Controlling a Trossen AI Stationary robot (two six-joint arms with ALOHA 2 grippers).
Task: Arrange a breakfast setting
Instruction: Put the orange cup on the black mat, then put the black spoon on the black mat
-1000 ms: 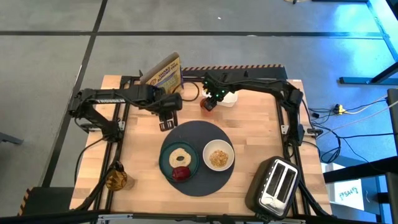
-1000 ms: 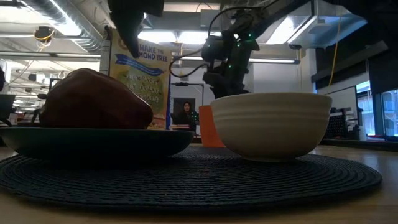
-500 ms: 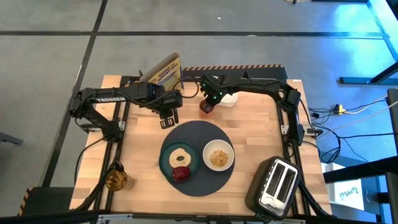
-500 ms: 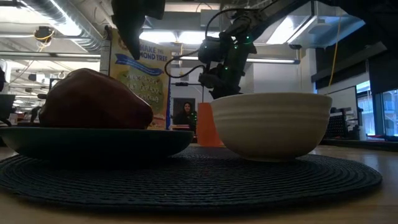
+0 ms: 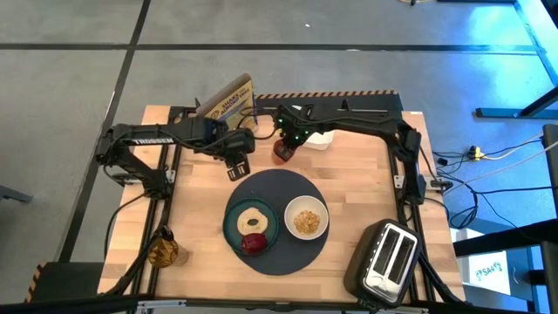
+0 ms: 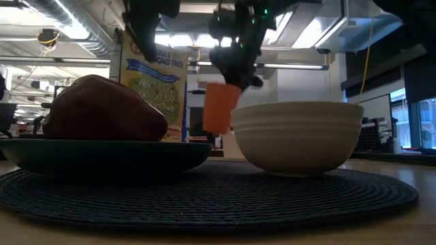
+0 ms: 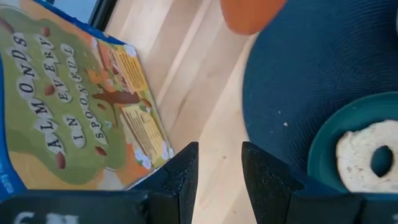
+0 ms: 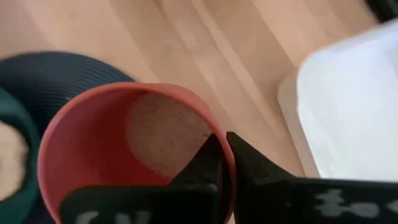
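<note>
Small orange cup (image 6: pixel 219 107) lifted clear of the table at the dark-grey mat's (image 5: pixel 277 181) twelve o'clock edge, right gripper (image 8: pixel 222 163) pinching its rim, left gripper (image 7: pixel 217 174) spread at eleven o'clock, cereal box (image 7: pixel 68 106) reading "ALMONDS IN EVERY SPOONFUL"

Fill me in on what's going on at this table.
A breakfast setting is being laid out. The right gripper is pinching the rim of the orange cup and carrying it in the air toward the round mat. On the mat already sit the teal plate, holding ring-shaped bread and a dark red fruit, and the white bowl of cereal. The left gripper waits open near the mat's far edge.
</note>
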